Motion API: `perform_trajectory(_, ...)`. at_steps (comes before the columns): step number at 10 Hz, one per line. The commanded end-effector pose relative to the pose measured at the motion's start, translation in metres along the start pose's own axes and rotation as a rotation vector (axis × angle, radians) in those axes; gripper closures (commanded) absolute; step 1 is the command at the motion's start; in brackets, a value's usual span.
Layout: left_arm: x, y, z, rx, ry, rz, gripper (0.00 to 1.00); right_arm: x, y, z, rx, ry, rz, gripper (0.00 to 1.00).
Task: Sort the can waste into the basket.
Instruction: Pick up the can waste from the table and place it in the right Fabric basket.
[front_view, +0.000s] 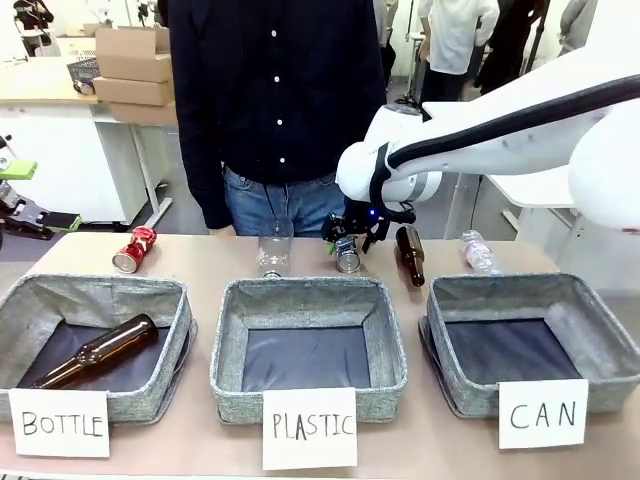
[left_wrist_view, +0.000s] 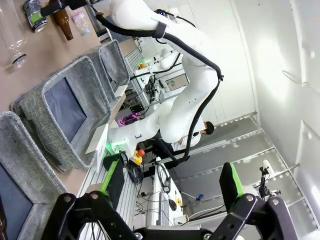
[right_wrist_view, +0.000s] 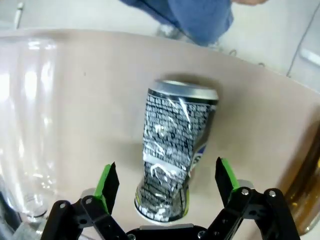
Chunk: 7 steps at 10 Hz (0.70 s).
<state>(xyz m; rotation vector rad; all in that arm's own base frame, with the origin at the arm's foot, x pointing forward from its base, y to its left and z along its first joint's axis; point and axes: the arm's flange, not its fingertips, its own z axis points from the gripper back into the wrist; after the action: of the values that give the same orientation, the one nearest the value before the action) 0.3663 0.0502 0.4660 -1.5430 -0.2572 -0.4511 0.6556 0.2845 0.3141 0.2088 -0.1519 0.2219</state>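
Two cans are left to sort: the CAN basket (front_view: 500, 283) at lower right holds nothing. On the surface (front_view: 200, 265), the red can (front_view: 133, 250) lies upper left. The patterned can (front_view: 347, 255) lies upper centre between the right gripper's (front_view: 349, 240) released jaws. The left gripper (left_wrist_view: 170, 185) hangs released, grasping nothing.

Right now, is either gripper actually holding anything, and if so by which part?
Nothing is held. The right gripper straddles the silver-and-black can, jaws open with gaps on both sides. The left gripper is open and empty.
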Motion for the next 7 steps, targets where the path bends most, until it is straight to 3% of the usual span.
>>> perform_trajectory(1,0.000,-0.003,0.001,-0.006,0.012,-0.019,0.00,0.011,0.007,0.005,-0.055,-0.008,-0.014,0.00)
perform_trajectory(2,0.000,-0.003,0.001,-0.006,0.012,-0.019,0.00,0.010,0.005,0.004,-0.087,-0.014,-0.018,0.00)
perform_trajectory(3,0.000,-0.003,0.001,-0.006,0.012,-0.019,0.00,0.009,0.004,0.002,-0.113,-0.015,-0.008,0.17)
perform_trajectory(4,0.000,-0.003,0.001,-0.006,0.012,-0.019,0.00,0.006,0.004,0.001,-0.106,-0.008,-0.007,0.57)
perform_trajectory(5,0.000,-0.003,0.001,-0.006,0.012,-0.019,0.00,0.004,0.005,0.001,-0.103,-0.014,-0.001,0.75)
perform_trajectory(6,0.000,-0.003,0.001,-0.006,0.012,-0.019,0.00,0.002,0.005,0.001,-0.114,-0.017,0.004,1.00)
perform_trajectory(7,0.000,-0.003,0.001,-0.006,0.012,-0.019,0.00,0.000,0.003,-0.001,-0.146,-0.019,0.001,1.00)
